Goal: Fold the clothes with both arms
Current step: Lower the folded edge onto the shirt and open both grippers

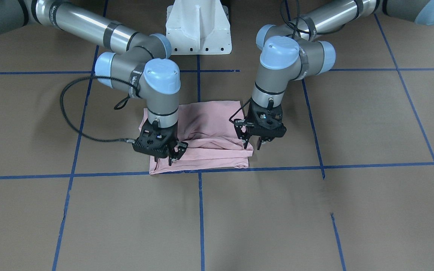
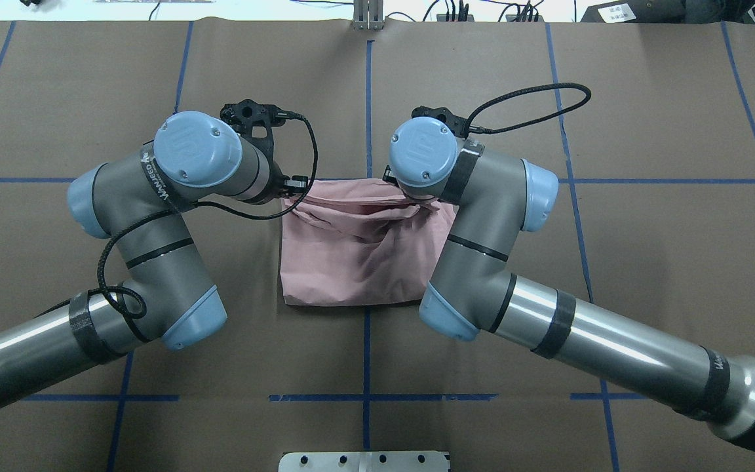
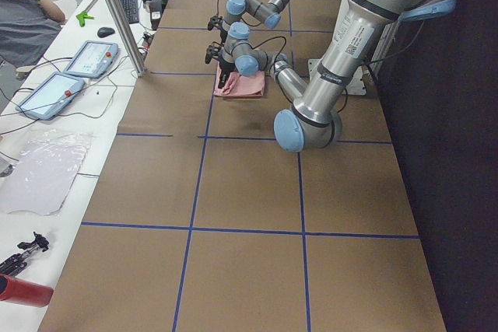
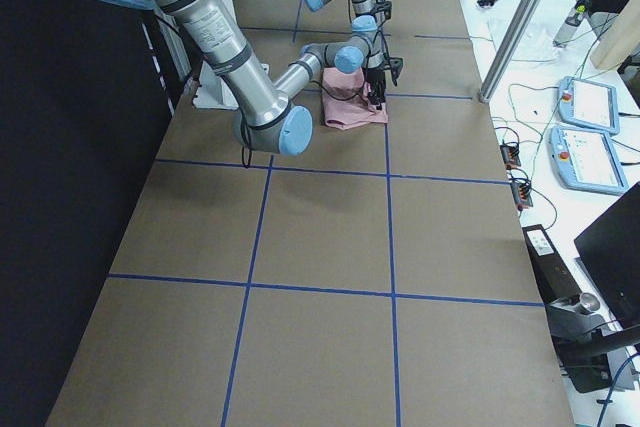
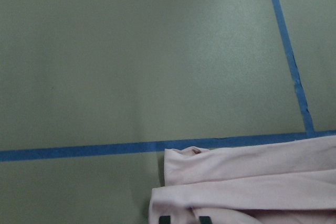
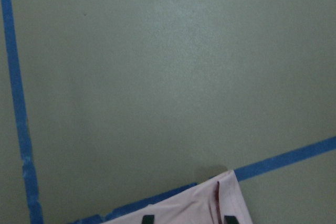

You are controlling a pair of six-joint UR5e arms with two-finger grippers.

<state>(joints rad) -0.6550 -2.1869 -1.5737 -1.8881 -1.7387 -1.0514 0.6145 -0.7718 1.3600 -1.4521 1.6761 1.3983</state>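
The shirt (image 1: 209,124) lies in the middle of the worktop (image 1: 217,218) as a compact, rumpled rectangle of several layers, its far edge along a blue tape line (image 1: 277,168). Each arm reaches down to one far corner. The left claw (image 1: 252,145) shows a narrow gap between its tips, and the right claw (image 1: 175,154) a wider one. In both wrist views cloth lies between the tips, but neither claw is seen clamped on it. The step in hand looks like the release at the far corners after a fold, with the task judged well along. The next move calls for both claws to open further and move off, leaving the cloth where it lies.
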